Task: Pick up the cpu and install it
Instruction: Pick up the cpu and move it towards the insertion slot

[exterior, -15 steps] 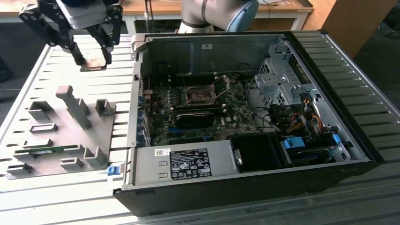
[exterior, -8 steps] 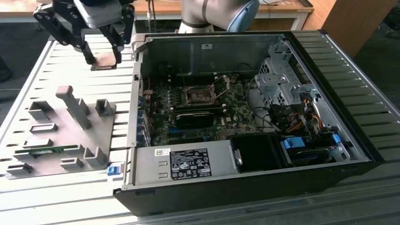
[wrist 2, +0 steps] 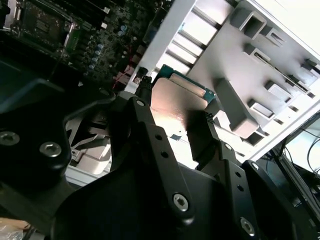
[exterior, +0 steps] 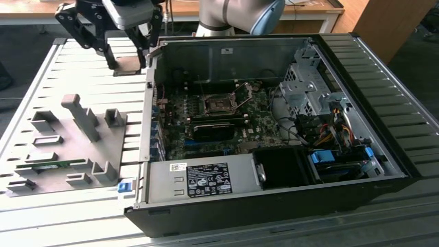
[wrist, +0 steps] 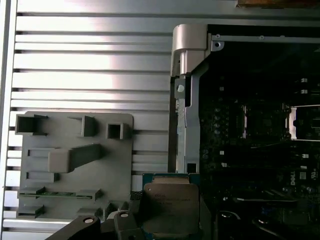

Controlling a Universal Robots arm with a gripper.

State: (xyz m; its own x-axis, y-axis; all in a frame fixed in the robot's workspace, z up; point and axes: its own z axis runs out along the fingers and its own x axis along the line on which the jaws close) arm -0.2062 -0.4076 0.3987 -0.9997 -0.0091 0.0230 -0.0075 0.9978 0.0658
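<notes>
The cpu [exterior: 128, 68], a small flat square chip with a silvery-grey top and a green edge, hangs between the black fingers of my gripper [exterior: 127, 65], which is shut on it. It is held above the slatted table, just outside the open computer case's far corner, on the exterior view's left. Both wrist views show the cpu [wrist 2: 176, 99] [wrist: 172, 205] clamped by its two sides in the gripper [wrist 2: 172, 116] [wrist: 170, 226]. The empty cpu socket [exterior: 219, 105] [wrist: 257, 120] with its raised latch frame sits on the motherboard inside the case.
The black computer case [exterior: 357, 62] lies open on its side, with a power supply [exterior: 202, 180], a drive cage and cables. A grey fixture plate [exterior: 103, 149] with upright blocks lies at the exterior view's left and holds a green memory stick [exterior: 48, 165].
</notes>
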